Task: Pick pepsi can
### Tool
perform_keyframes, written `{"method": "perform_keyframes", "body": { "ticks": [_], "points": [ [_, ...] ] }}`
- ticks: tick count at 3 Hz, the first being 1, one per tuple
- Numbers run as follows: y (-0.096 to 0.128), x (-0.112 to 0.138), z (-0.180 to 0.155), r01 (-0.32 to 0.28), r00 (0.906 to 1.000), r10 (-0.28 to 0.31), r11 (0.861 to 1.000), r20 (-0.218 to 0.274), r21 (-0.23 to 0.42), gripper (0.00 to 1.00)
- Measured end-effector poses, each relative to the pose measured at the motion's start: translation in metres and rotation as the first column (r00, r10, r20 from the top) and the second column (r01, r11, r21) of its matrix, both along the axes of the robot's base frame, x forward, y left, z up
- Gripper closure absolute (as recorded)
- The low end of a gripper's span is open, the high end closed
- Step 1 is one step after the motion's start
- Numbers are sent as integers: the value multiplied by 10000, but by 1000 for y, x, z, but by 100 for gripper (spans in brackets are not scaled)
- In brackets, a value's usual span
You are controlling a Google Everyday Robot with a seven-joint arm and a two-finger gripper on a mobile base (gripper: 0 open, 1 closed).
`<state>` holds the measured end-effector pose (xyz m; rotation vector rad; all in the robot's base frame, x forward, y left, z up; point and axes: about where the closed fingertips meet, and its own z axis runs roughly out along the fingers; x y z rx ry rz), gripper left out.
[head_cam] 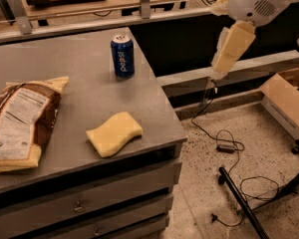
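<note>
The pepsi can (122, 55) is dark blue with white lettering and a silver top. It stands upright near the back right corner of the grey table (79, 78). My arm's white housing (256, 1) is at the upper right, off the table's right side. From it a cream-coloured part with my gripper (222, 66) at its end hangs down over the floor. The gripper is well to the right of the can, higher than the can's top, and holds nothing that I can see.
A yellow sponge (113, 133) lies near the table's front right. A brown and yellow bag (20, 123) lies at the left. Drawers (89, 203) are below the tabletop. Cables (229, 148), a black stand leg (241, 203) and a cardboard box (289, 103) are on the floor at right.
</note>
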<state>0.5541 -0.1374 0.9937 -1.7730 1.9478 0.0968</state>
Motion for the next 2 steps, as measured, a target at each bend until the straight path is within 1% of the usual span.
{"method": "perform_keyframes", "body": {
  "ticks": [1,2],
  "points": [
    [38,51,-3,-820,9963,837,9932,-170,827,0],
    [41,66,21,-823,9959,776,9901,456,1137,0]
  ]
}}
